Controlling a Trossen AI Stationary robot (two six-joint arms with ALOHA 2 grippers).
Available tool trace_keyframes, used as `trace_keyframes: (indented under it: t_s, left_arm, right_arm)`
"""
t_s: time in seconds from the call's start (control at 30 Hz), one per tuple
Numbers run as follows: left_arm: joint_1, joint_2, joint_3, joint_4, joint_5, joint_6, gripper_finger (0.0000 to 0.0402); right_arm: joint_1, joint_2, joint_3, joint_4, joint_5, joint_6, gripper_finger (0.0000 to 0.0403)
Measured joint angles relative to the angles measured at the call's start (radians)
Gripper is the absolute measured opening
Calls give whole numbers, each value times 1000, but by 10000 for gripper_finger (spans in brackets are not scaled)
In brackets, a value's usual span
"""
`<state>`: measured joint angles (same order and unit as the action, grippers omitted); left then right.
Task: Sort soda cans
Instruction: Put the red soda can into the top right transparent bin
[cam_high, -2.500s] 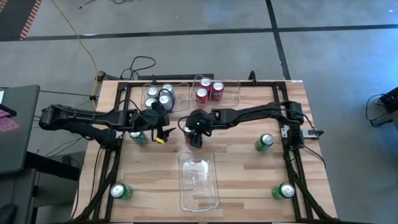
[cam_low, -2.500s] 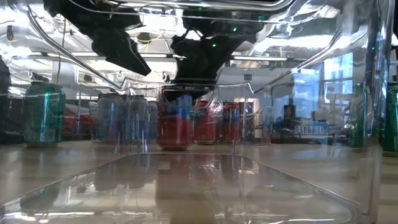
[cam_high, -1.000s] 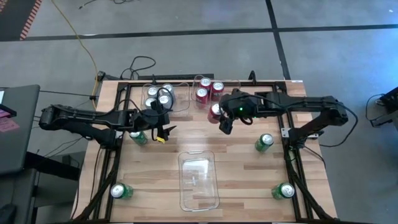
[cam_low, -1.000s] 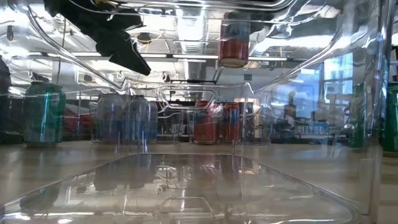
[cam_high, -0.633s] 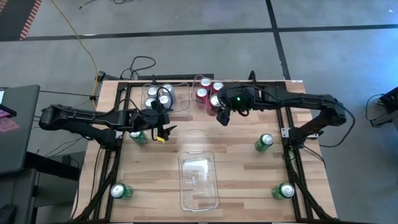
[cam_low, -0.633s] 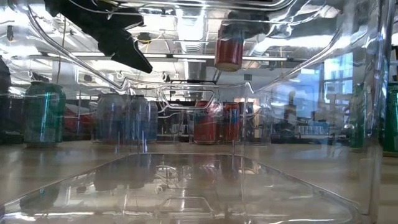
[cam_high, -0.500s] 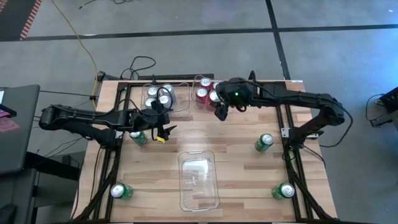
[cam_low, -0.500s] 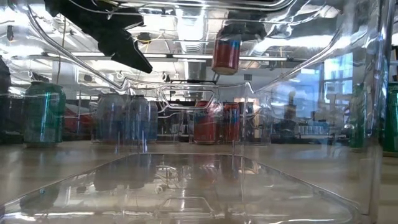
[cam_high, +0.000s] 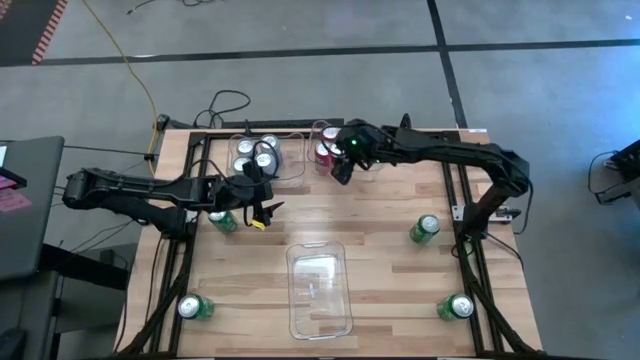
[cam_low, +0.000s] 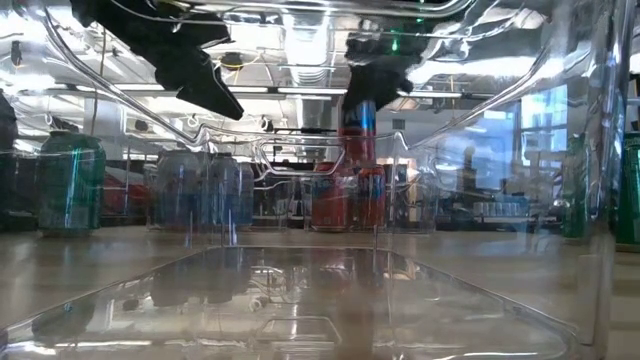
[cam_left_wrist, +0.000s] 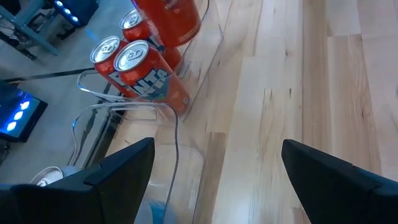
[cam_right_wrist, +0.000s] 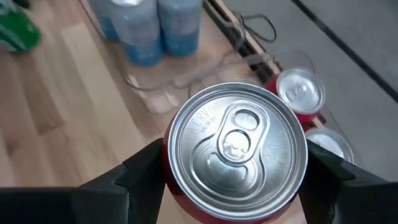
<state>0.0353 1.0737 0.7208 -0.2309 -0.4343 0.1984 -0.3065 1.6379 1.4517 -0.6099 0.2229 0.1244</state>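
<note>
My two arms are dark, near-black all over, built from long slim segments with chunkier rounded joints. My right arm (cam_high: 440, 153) has a small green light glowing on the wrist housing, right behind the right gripper (cam_high: 341, 167). My left arm (cam_high: 140, 193) looks the same matte black, but my left gripper (cam_high: 262, 214) carries a little yellow bit at the tip. Up close my fingers (cam_left_wrist: 112, 175) are flat, wedge-shaped black plastic with smooth angled faces, no visible screws or markings.

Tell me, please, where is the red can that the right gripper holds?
In the high view the red can is in the right gripper, over the bin at the table's far edge, beside three red cans already there.
</note>
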Motion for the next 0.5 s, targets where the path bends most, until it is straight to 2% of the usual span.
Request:
trace_keyframes:
  t_s: [0.27, 0.5]
  left_arm:
    - [0, 0, 0, -20, 0, 0, 345]
    - [0, 0, 0, -20, 0, 0, 345]
  right_arm:
    - [-86, -7, -63, 20, 0, 0, 283]
    - [-108, -23, -207, 193, -16, 7, 283]
